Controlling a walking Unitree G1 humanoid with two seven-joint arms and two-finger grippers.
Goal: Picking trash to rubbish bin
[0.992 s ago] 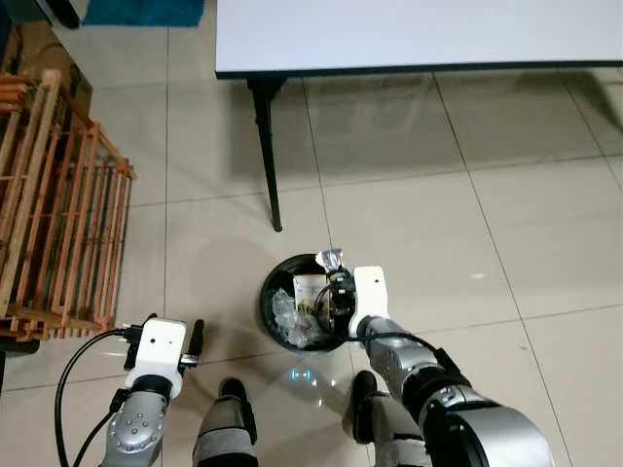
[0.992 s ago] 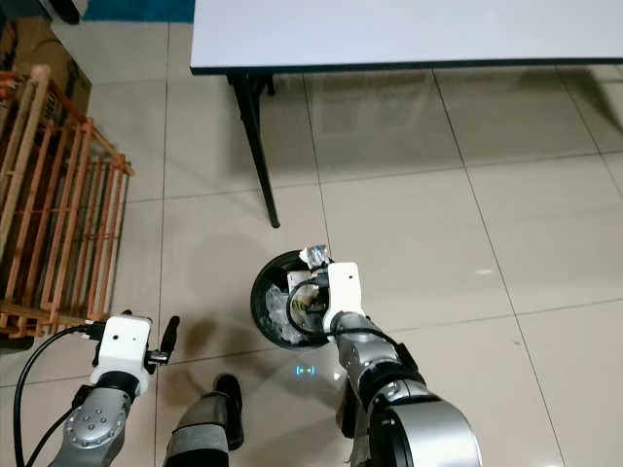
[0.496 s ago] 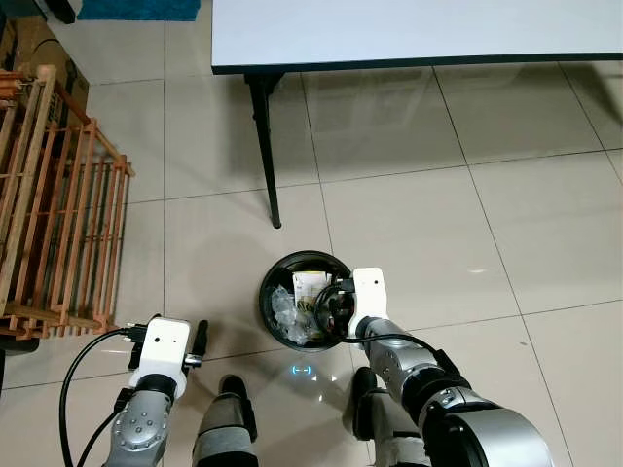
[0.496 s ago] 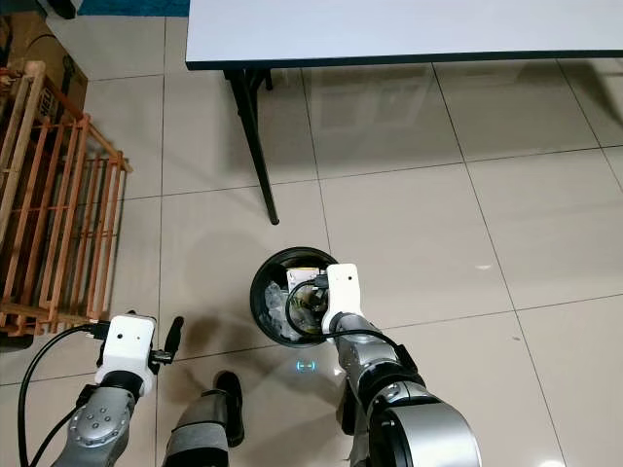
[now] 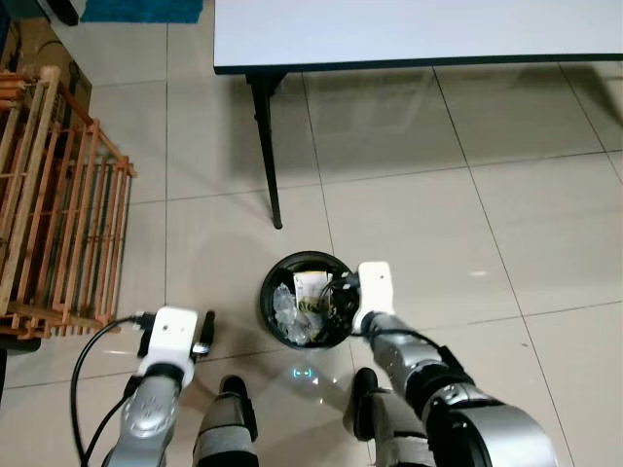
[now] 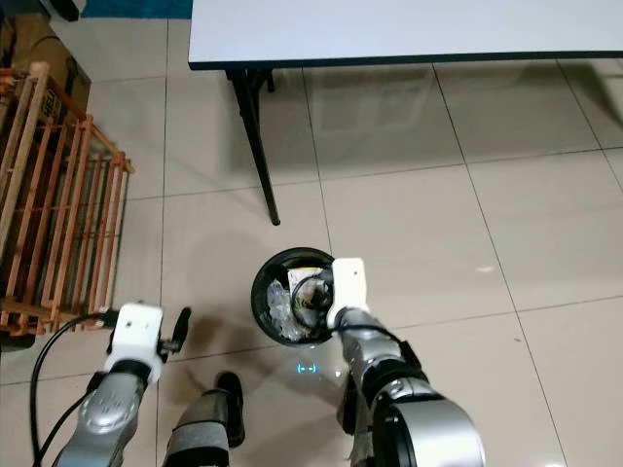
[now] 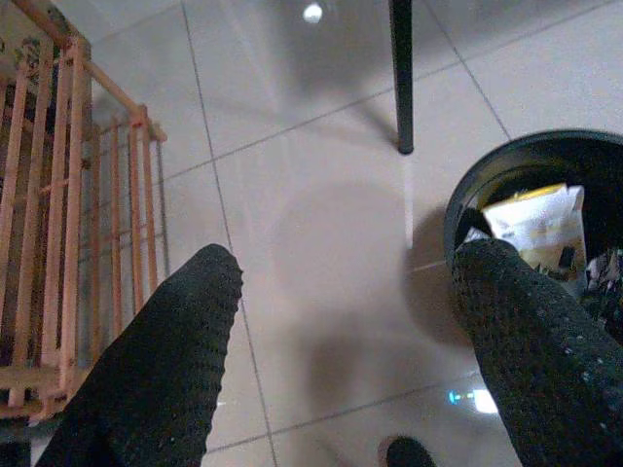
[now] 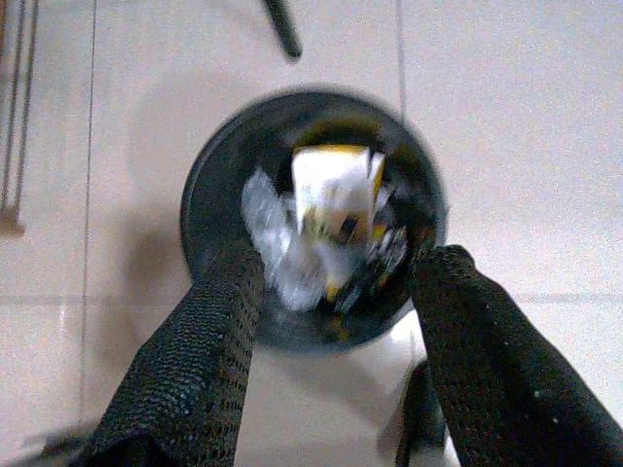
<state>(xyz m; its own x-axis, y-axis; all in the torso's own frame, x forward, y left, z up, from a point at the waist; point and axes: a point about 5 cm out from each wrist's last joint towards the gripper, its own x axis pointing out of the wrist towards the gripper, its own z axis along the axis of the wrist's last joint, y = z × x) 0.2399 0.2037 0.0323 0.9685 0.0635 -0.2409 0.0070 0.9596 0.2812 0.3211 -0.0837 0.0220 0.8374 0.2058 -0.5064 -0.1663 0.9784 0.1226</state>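
The right hand (image 8: 331, 321) hangs over the round black rubbish bin (image 5: 271, 292), its fingers (image 8: 204, 360) apart and holding nothing. The trash, a white-and-yellow paper packet (image 8: 334, 192) among clear plastic wrappers, lies inside the bin. The left hand (image 7: 341, 321) is open too, well above the floor to the left of the bin. To finish well, I think the right hand should lift straight up, so it does not catch the rim.

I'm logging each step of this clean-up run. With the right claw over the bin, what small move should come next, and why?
Probably lift the right claw up and back from the rubbish bin. Its fingers stand open with nothing between them, and the trash already lies inside the bin, so the drop looks finished. The left claw is open and empty beside it, over bare floor tiles.
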